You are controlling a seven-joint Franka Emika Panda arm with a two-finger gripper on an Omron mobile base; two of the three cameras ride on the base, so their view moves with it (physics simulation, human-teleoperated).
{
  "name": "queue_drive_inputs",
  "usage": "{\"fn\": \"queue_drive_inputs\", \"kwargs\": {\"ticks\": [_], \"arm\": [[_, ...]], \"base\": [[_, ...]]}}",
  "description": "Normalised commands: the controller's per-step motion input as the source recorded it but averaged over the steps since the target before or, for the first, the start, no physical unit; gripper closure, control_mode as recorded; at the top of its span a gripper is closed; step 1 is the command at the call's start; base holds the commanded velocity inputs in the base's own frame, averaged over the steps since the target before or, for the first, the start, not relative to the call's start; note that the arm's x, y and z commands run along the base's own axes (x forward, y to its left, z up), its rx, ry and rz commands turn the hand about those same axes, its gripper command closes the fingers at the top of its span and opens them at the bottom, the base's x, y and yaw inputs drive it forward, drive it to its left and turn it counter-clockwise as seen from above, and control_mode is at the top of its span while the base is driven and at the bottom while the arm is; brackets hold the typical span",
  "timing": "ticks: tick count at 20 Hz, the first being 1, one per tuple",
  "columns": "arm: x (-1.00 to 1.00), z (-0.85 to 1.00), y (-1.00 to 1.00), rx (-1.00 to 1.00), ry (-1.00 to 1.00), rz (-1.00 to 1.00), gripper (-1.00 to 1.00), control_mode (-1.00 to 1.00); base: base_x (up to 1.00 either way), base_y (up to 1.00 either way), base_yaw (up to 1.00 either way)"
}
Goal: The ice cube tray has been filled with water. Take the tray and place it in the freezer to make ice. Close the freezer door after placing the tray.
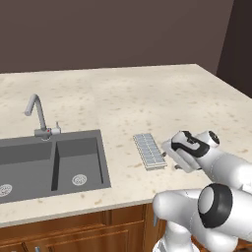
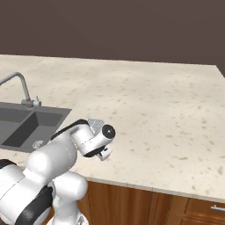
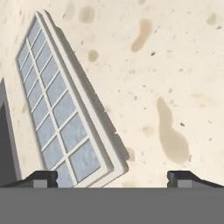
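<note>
The ice cube tray [image 1: 149, 150] lies flat on the speckled counter [image 1: 123, 98], just right of the sink, with its bluish cells facing up. My gripper [image 1: 173, 160] hangs low over the counter at the tray's right side, fingers pointing down. In the hand view the tray [image 3: 57, 109] runs slanted up the left half. Its near corner sits between my gripper's [image 3: 113, 178] wide-apart tips, and nothing is gripped. In the right base view my gripper [image 2: 103, 154] shows above the counter's front part, and my arm hides part of the tray. The freezer and the freezer door are out of view.
A dark double sink [image 1: 54, 162] with a grey faucet [image 1: 39, 115] sits left of the tray. The counter's front edge runs just below the tray, with wooden cabinets [image 1: 74, 231] under it. Bare counter [image 2: 167, 114] stretches right and back to a dark wall.
</note>
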Motion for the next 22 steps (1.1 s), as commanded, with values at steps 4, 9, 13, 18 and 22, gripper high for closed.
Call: {"fn": "queue_drive_inputs", "kwargs": {"ticks": [4, 9, 13, 18, 22], "arm": [[0.09, -0.16, 0.21, 0.0, 0.0, 0.03, -1.0, -1.0], [0.12, -0.23, 0.19, 0.0, 0.0, 0.06, -1.0, -1.0], [0.14, -0.24, 0.16, 0.0, 0.0, 0.1, -1.0, -1.0], [0.08, -0.28, 0.03, 0.0, 0.0, 0.12, -1.0, -1.0], [0.11, -0.28, 0.01, 0.0, 0.0, 0.13, -1.0, -1.0]], "base": [[0.0, 0.0, 0.0], [0.0, 0.0, 0.0], [0.0, 0.0, 0.0], [0.0, 0.0, 0.0], [0.0, 0.0, 0.0]]}}
